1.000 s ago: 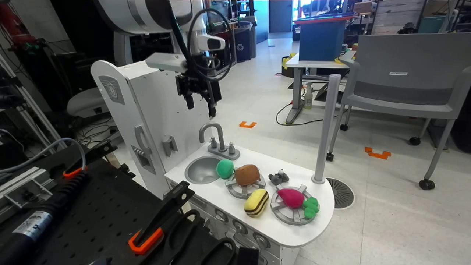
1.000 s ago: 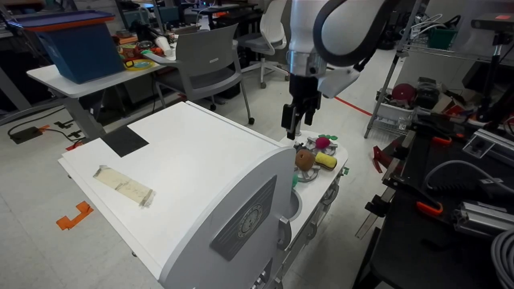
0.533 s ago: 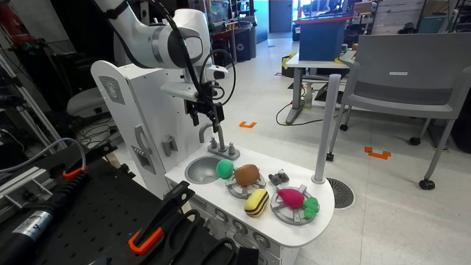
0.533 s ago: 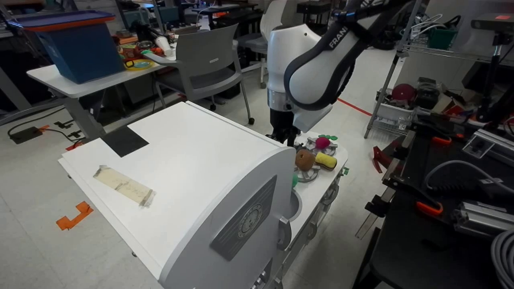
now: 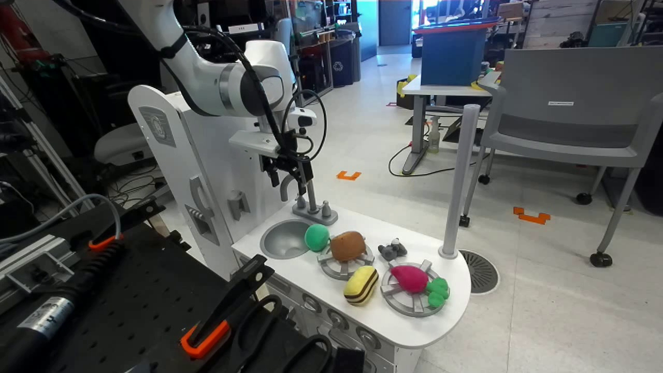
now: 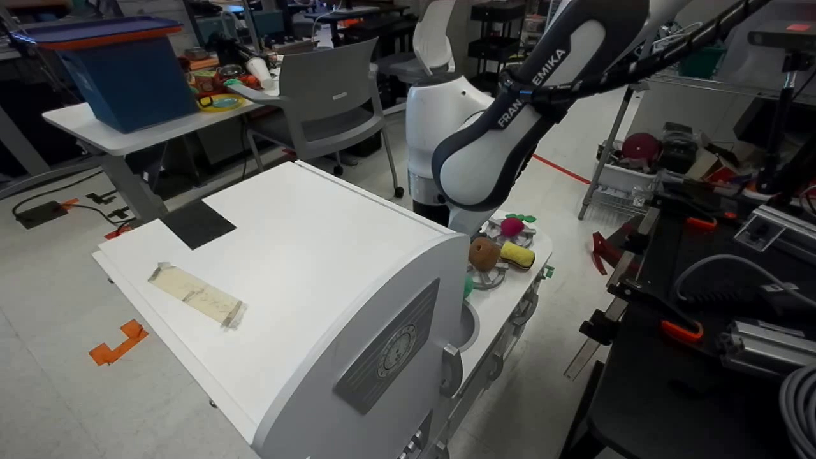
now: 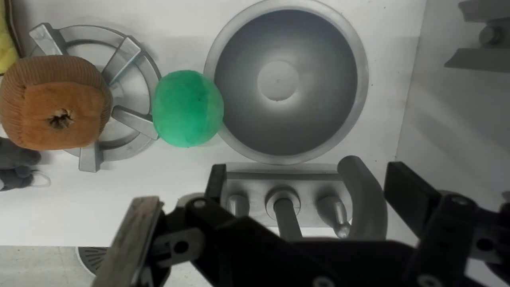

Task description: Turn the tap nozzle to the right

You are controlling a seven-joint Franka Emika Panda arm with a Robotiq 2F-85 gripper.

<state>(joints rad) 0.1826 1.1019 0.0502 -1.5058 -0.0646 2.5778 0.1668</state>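
Note:
The tap nozzle is a grey, hook-shaped spout on a base with two short handles, behind the round sink basin. It shows in an exterior view (image 5: 284, 189) and in the wrist view (image 7: 366, 199). My gripper (image 5: 289, 184) points down over the tap. In the wrist view my gripper (image 7: 312, 183) is open, with one finger on each side of the tap. The spout lies between the fingers, nearer the right-hand one in that view; I cannot tell whether they touch. The spout's top is hidden behind the gripper body. In an exterior view the white cabinet (image 6: 306, 255) hides fingers and tap.
The grey sink basin (image 7: 360, 75) is in front of the tap, with a green toy (image 7: 188, 108) at its rim. A brown toy (image 7: 59, 111) sits on a burner beside it. The tall cabinet wall (image 7: 458, 131) stands close to the right-hand finger in the wrist view.
The arm has come down from above the tap, so the open fingers now stand around the spout. In an exterior view the gripper has dropped behind the cabinet. The tap has not visibly moved.

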